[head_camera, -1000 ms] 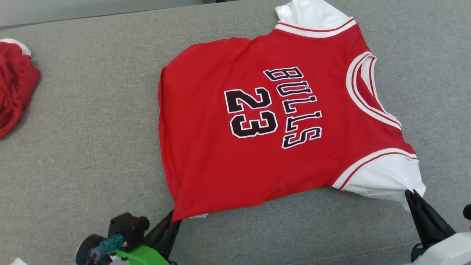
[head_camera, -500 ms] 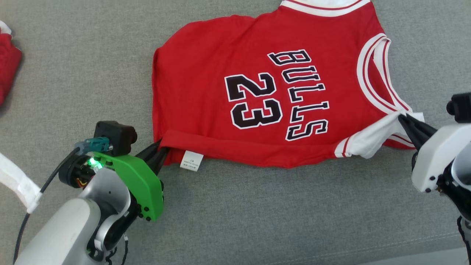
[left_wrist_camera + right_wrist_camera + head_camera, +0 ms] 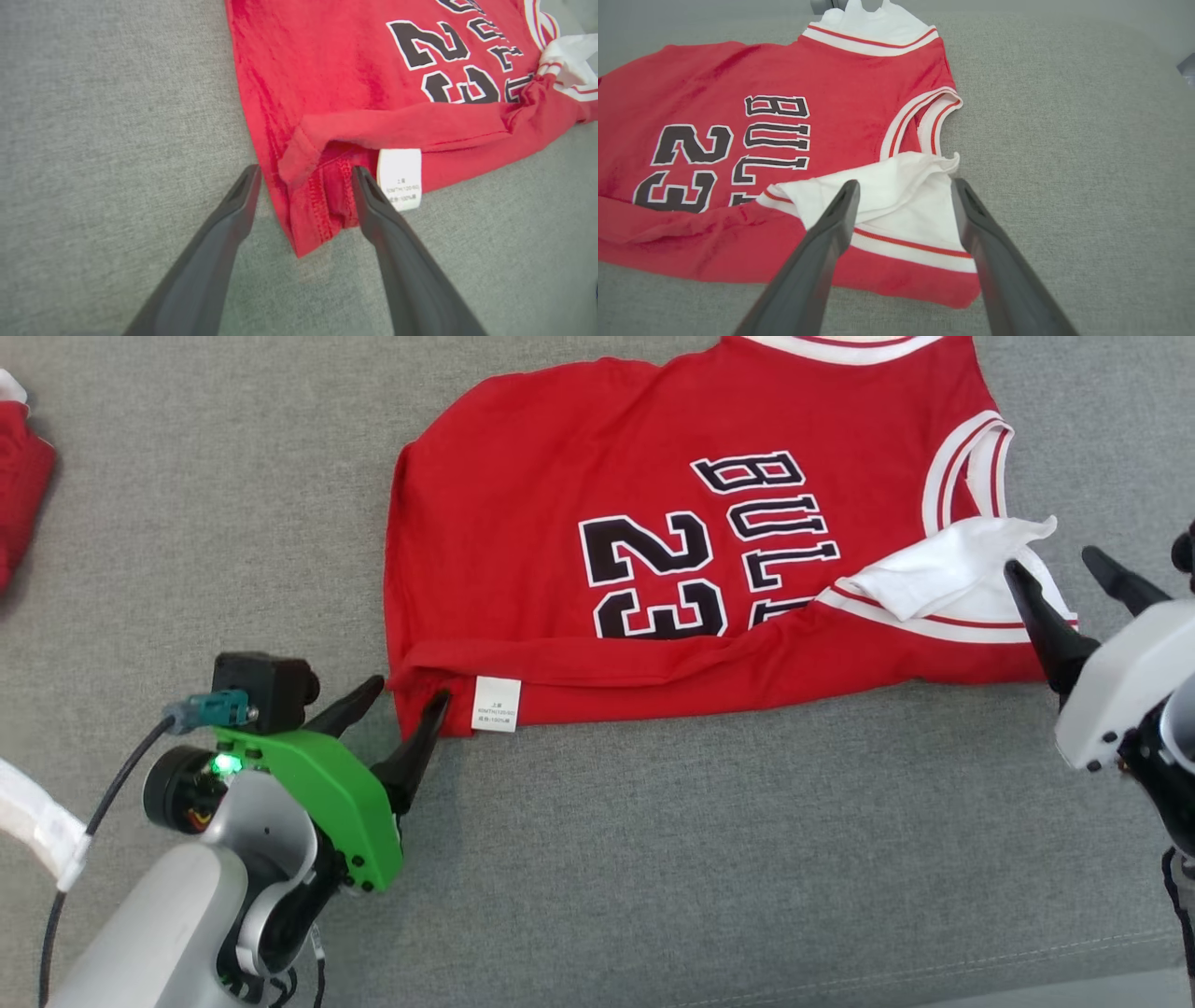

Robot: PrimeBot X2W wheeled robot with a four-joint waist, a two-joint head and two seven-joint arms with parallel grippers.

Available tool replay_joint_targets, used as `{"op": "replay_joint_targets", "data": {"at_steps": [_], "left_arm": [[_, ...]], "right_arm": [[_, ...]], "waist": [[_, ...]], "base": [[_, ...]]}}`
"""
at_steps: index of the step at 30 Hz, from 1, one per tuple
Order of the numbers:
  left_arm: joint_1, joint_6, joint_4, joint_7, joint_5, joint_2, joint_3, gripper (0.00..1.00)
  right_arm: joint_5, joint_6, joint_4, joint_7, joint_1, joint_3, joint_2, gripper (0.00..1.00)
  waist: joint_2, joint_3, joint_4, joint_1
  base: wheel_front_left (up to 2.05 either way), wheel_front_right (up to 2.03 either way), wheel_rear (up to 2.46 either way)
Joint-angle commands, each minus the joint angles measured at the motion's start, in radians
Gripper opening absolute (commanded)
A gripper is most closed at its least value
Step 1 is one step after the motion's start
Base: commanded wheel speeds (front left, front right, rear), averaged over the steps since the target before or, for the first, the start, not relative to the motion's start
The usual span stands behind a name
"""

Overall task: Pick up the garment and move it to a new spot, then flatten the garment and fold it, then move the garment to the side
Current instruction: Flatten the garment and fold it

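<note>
Head and 2 wrist views. We found the garment, a red jersey [image 3: 523, 523] printed "23" and "BULLS" in black, lying on a grey fabric surface [image 3: 653, 859] in the upper middle of the head view. Its near edge was turned up over the front as a long red fold [image 3: 709, 658] that covered the lower parts of the number and the lettering. A white label [image 3: 496, 703] hung from the fold near its left end. A white sleeve [image 3: 943, 574] with red-striped trim lay across the jersey's right end, by the neckline.

The left end effector [image 3: 408, 693] had its 2 dark fingers apart, 1 on each side of the jersey's near left corner. In the left wrist view the stitched corner sat between the spread fingers of that end effector [image 3: 304, 169], and the label [image 3: 399, 179] lay just beside the right-hand finger.

The right end effector [image 3: 1049, 560] also stood with its fingers apart, at the edge of the sleeve. In its wrist view the sleeve [image 3: 896, 196] showed between the fingers, which clamped nothing [image 3: 904, 182].

A 2nd piece of red cloth [image 3: 19, 495] lay well apart, at the left edge.
</note>
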Motion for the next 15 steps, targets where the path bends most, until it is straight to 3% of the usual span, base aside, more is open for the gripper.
{"op": "replay_joint_targets", "data": {"at_steps": [1,6,15], "left_arm": [[0.027,0.012,-0.017,-0.014,0.0,0.017,0.01,1.0],[0.075,0.032,-0.038,-0.026,-0.021,0.013,0.024,1.0],[0.036,0.028,0.03,0.003,-0.018,-0.01,-0.009,1.0]], "right_arm": [[0.002,-0.001,-0.016,-0.003,0.042,-0.013,0.003,1.0],[-0.022,-0.001,-0.008,-0.008,0.124,-0.054,-0.021,1.0],[-0.071,-0.001,0.082,0.033,0.101,-0.059,-0.005,1.0]], "waist": [[-0.0001,-0.011,-0.004,0.0],[-0.0001,0.016,-0.007,0.0],[-0.0001,0.053,-0.002,0.0]], "base": [[0.0,0.0,0.0],[0.0,0.0,0.0],[0.0,0.0,0.0]]}}
